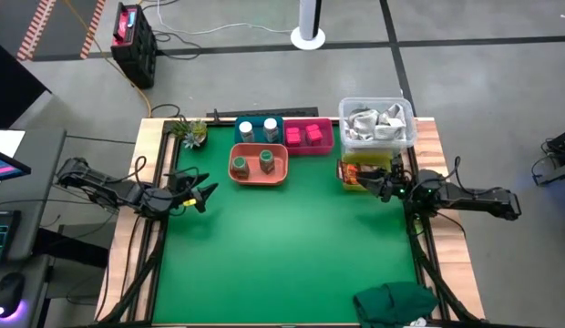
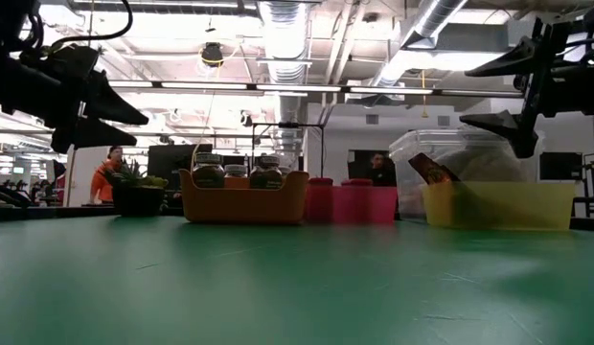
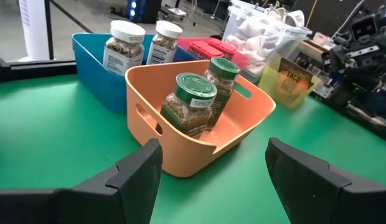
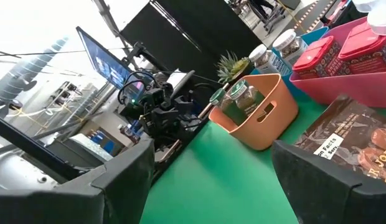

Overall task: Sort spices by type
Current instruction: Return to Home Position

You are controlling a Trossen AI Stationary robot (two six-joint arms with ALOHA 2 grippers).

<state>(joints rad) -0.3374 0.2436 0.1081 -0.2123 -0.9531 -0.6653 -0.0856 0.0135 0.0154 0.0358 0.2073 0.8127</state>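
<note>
Two grippers: left gripper (image 1: 199,193) and right gripper (image 1: 377,186) were wide open, empty.
Sorting: spices (image 3: 192,102) all seemed binned.
Retreat: right gripper should back slowly clear of yellow bin (image 2: 498,206).

Left gripper (image 3: 213,163) over the green mat (image 3: 43,137), fingers spread wide, nothing between them. Just beyond was an orange bin (image 3: 180,158) holding two green-capped jars (image 3: 192,106), standing apart, both slightly tilted. Behind it stood a blue bin (image 3: 96,74) with two white-capped jars (image 3: 123,46), upright. Pink blocks (image 3: 211,46) sat past that, their container mostly hidden. Then came a clear tub (image 3: 268,37) of crumpled wrappers (image 3: 252,28), then a yellow bin (image 3: 271,71) with a brown sachet (image 3: 296,79). Dark hardware (image 3: 361,50) stood farther off, probably the other arm.
</note>
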